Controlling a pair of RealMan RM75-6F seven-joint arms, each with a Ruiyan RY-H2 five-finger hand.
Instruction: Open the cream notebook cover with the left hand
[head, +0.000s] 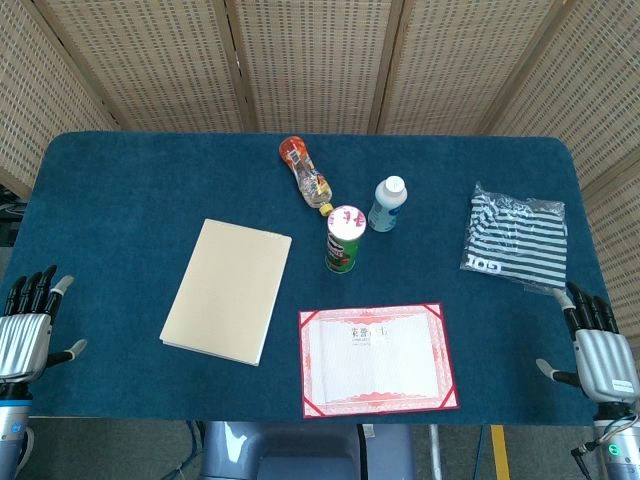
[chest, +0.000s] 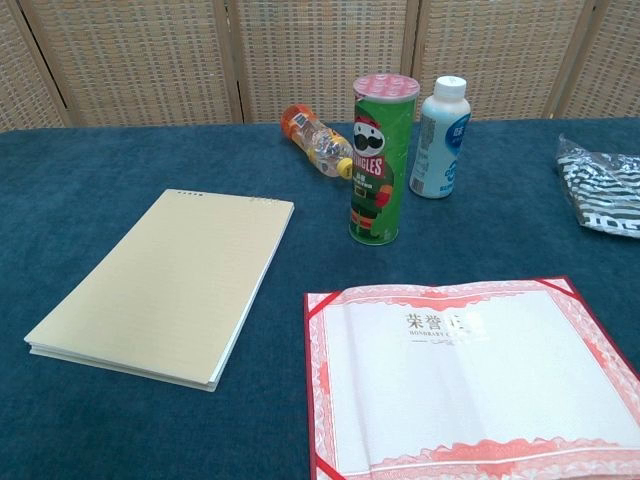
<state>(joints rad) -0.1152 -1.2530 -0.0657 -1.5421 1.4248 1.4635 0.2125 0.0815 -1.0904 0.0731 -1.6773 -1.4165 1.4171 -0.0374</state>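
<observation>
The cream notebook (head: 228, 290) lies closed and flat on the blue table (head: 120, 190), left of centre; the chest view shows the cream notebook (chest: 170, 280) with its cover down. My left hand (head: 30, 325) hovers at the table's near left edge, well left of the notebook, fingers spread and holding nothing. At the near right edge my right hand (head: 600, 350) is likewise spread and holds nothing. Neither hand shows in the chest view.
A red-bordered certificate (head: 378, 358) lies open right of the notebook. Behind it stand a green chip can (head: 343, 240) and a white bottle (head: 387, 204); an orange-capped bottle (head: 306, 173) lies on its side. A striped bagged cloth (head: 515, 240) sits at the right.
</observation>
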